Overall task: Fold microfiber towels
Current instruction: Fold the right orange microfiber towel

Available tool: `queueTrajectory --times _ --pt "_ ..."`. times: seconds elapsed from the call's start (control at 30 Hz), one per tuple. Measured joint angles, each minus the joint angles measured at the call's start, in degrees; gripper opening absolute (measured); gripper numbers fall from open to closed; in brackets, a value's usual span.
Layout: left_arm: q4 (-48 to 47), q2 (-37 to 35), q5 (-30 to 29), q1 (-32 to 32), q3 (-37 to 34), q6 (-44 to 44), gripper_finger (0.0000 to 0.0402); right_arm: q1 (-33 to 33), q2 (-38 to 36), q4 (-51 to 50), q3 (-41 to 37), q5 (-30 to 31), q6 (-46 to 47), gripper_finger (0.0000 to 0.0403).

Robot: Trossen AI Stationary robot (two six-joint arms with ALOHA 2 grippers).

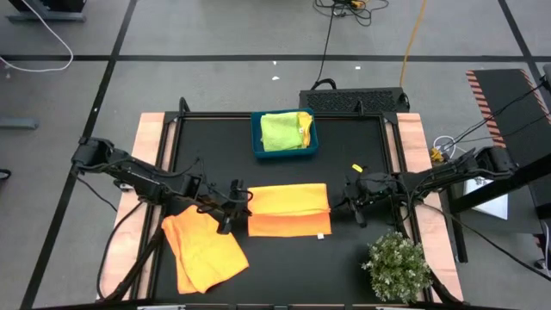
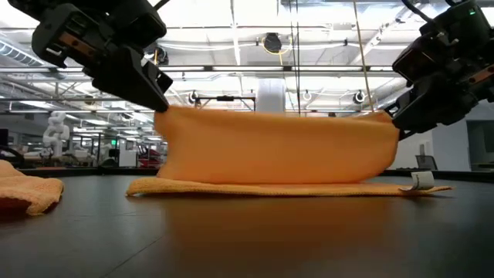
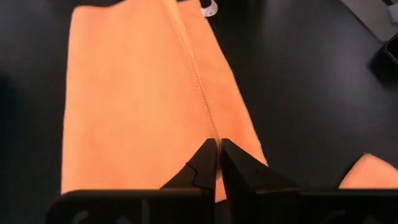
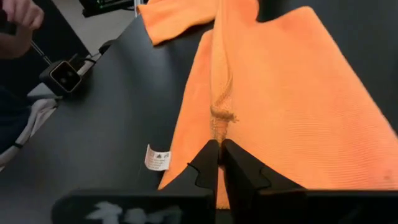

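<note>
Pincers: left [image 1: 234, 201] apparently pinches orange towel [image 1: 288, 209] edge | right [image 1: 351, 196] pinches opposite edge

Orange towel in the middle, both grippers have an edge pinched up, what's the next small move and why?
Probably carry the lifted edge across and lay it on the opposite edge. The left gripper and right gripper each pinch an end of the orange towel, its upper layer raised while the lower layer lies flat on the table.

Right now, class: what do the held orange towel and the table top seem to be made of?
Orange towel: soft knitted cloth, probably microfiber; matte, finely ribbed, stitched hem, sagging between the left gripper and right gripper. Table top: smooth black sheet, faintly glossy, mirroring the towel; material unclear.
</note>
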Motion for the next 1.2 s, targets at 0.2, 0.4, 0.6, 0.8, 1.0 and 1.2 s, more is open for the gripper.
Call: queueTrajectory --times 0.2,0.4,0.6,0.8,1.0,1.2 --pt "0.07 0.25 1.79 -0.53 0.0 -2.84 0.0055 0.95 0.37 0.5 0.0 0.18 -0.26 0.0073" --pt "0.0 0.25 1.96 -1.29 0.0 -3.51 0.0077 0.95 0.37 3.99 0.0 0.01 -0.44 0.0112" --pt "0.07 0.25 -1.42 -0.98 0.0 -4.48 0.0077 0.93 0.44 4.29 0.0 6.75 0.26 0.0118" --pt "2.41 0.25 -5.52 0.31 0.0 -4.19 0.0077 -1.78 2.3 4.32 0.0 10.57 4.73 0.0121" --pt "6.32 0.25 -5.58 1.77 0.0 -2.15 0.0077 -8.06 5.24 4.27 0.0 10.71 9.6 0.0137" --pt "9.39 0.22 -3.3 3.53 0.0 -3.36 0.0076 -13.88 8.46 4.3 0.03 10.43 12.62 0.0154"
